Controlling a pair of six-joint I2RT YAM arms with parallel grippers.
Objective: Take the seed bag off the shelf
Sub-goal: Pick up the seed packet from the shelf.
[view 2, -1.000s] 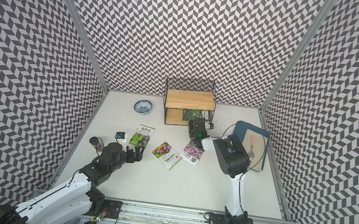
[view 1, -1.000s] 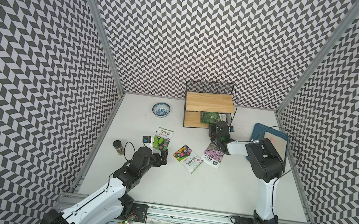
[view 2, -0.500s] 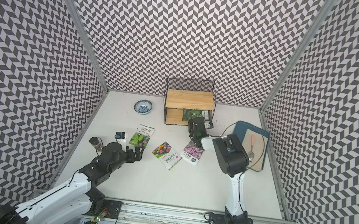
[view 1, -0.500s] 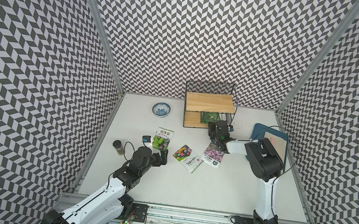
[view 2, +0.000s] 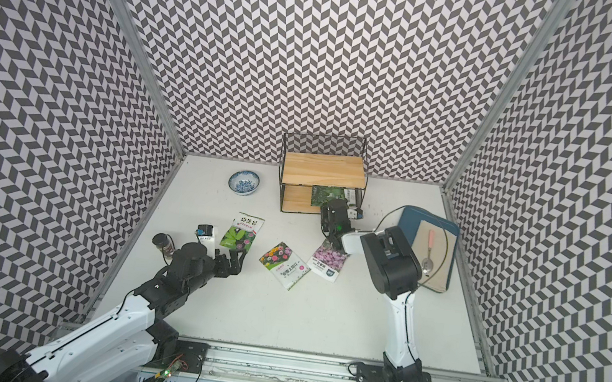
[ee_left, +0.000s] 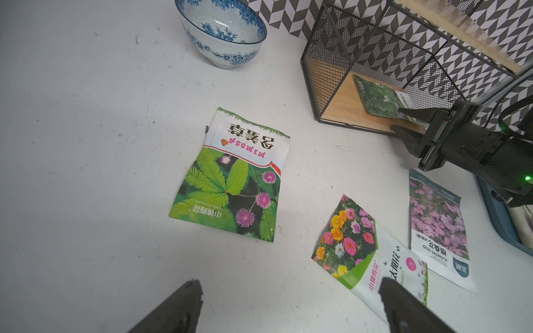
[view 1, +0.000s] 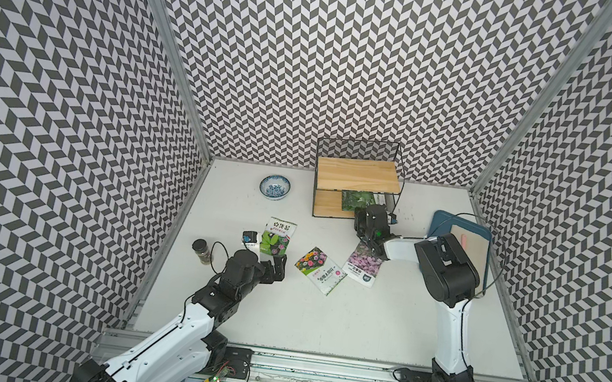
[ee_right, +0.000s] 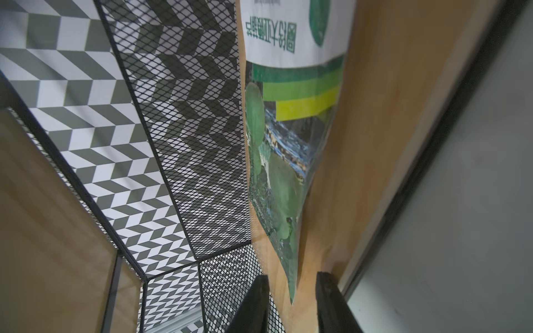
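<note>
Right hand [ee_right: 292, 278] edged closer; seed bag [view 1: 357, 200] inside shelf [view 1: 354, 174].

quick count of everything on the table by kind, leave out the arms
seed bags: 4 (green bag on the shelf; mimosa bag, mixed-flower bag, pink-flower bag on the table)
shelf: 1
bowl: 1
jar: 1
tray: 1
board: 1
spoon: 1
total: 10

Blue-patterned bowl [view 1: 275, 187] near back wall; spice jar [view 1: 201, 250] near left hand; spoon [view 2: 428, 252] on board [view 2: 440, 238] atop blue tray [view 2: 409, 219].
</note>
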